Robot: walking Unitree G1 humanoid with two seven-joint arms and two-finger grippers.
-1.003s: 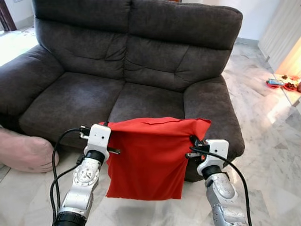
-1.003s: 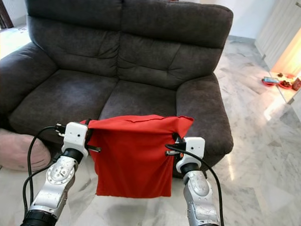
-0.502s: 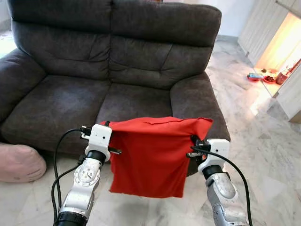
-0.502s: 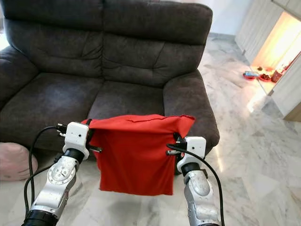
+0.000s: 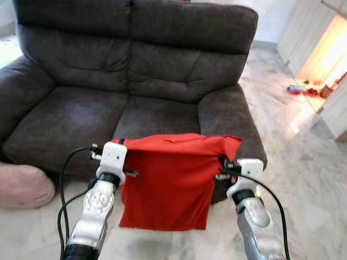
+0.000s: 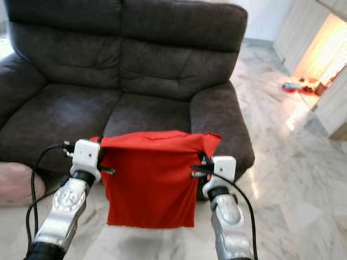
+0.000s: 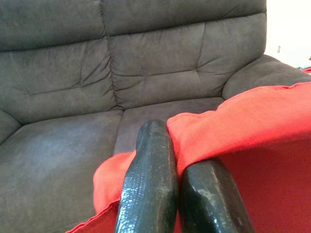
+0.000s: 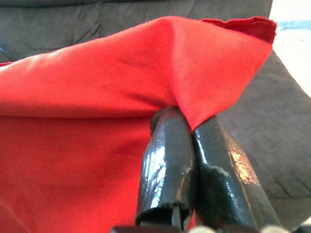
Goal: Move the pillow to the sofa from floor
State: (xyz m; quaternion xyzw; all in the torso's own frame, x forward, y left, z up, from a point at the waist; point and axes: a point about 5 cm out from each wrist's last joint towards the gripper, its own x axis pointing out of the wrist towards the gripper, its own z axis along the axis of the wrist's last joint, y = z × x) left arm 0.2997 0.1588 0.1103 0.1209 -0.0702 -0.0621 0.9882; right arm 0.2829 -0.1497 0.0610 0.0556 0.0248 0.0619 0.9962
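Cloth (image 5: 168,181) pinched btwn both fingers (image 7: 150,179).

The cloth (image 5: 168,181) hung between the left gripper (image 5: 120,143) and right gripper (image 5: 221,161), before the sofa (image 5: 135,92). A cushion (image 5: 24,185) lay on the floor (image 5: 309,179), left of the sofa.

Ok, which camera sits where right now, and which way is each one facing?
Left eye view: on the head, looking forward and down at the sofa; both silver arms hold the red cloth up by its top corners.
Right eye view: the head's other eye, same scene; pink cushion on the floor beside the sofa.
Left wrist view: looks along the left gripper, shut on the cloth, sofa seat beyond.
Right wrist view: looks along the right gripper, shut on the cloth.
Shared: cloth and sofa appear in all four.
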